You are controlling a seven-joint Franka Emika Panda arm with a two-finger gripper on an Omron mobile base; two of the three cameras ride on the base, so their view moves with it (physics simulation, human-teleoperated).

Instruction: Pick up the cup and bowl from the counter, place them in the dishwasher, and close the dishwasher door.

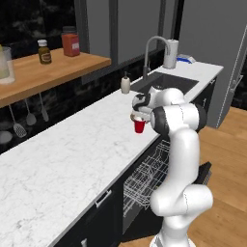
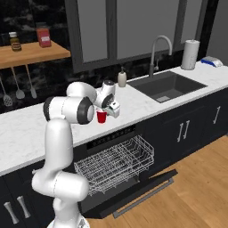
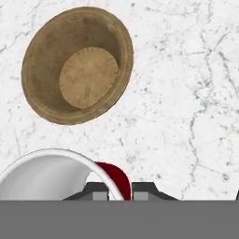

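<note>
Now the hand point(image 3: 120, 189) grips the cup point(image 3: 56, 175) by its rim — the bowl point(image 3: 77, 65) lies just beyond on the counter point(image 3: 186, 93).

Open marble counter point(image 1: 62, 159) lies left of the cup point(image 1: 139, 126); the bowl point(image 3: 77, 65) sits close by, the pulled-out rack point(image 2: 116, 162) below.

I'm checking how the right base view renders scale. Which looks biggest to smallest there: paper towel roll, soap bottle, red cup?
1. Paper towel roll, clearly largest.
2. Soap bottle.
3. Cup, though close to the soap bottle; the hand partly covers it, so that pair is uncertain.
</note>
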